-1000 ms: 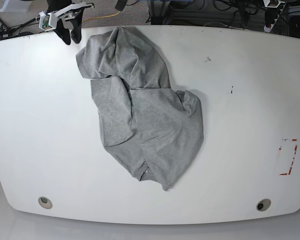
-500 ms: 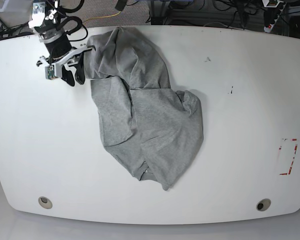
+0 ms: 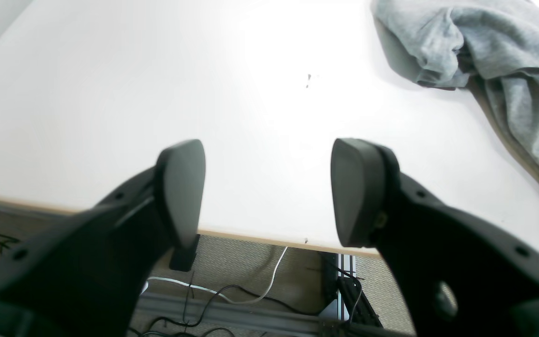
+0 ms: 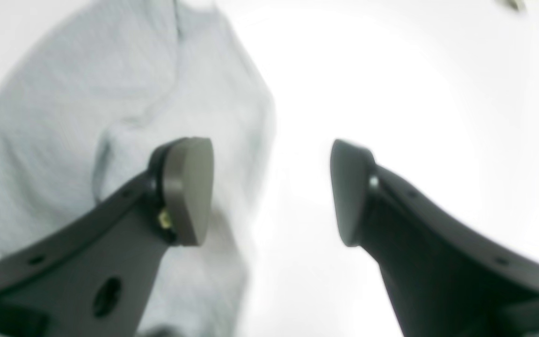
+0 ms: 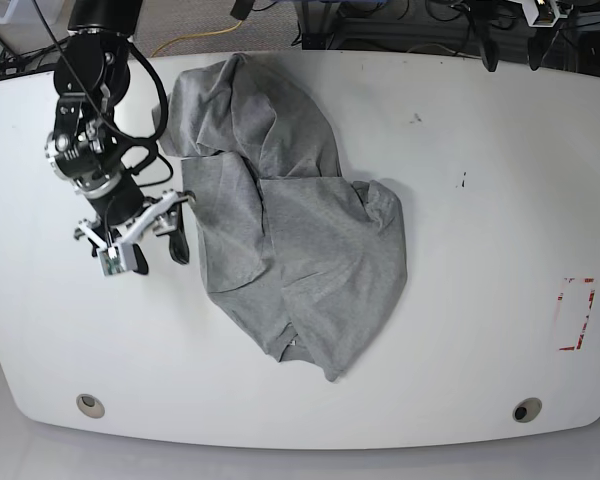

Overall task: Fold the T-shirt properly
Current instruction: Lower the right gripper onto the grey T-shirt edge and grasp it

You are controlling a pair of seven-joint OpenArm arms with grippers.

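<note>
The T-shirt (image 5: 300, 230) lies crumpled and partly doubled over itself in the middle of the white table (image 5: 480, 250). My right gripper (image 5: 158, 250) is open, high above the table beside the shirt's left edge. In the blurred right wrist view one of its fingers (image 4: 187, 187) is over the grey T-shirt (image 4: 63, 140) and the other over bare table, with nothing between them. My left gripper (image 3: 269, 159) stands open and empty above the table's far edge. The T-shirt (image 3: 508, 51) shows at the upper right of that view, well away from it.
A red tape mark (image 5: 577, 313) sits near the table's right edge. Two round holes (image 5: 90, 405) (image 5: 526, 410) lie along the front. Small dark specks (image 5: 464, 180) mark the bare surface right of the shirt. Cables and floor (image 3: 251, 290) show beyond the far edge.
My right arm has swung from the far left corner forward along the shirt's left side, and its jaws have spread wider. The shirt has not moved.
</note>
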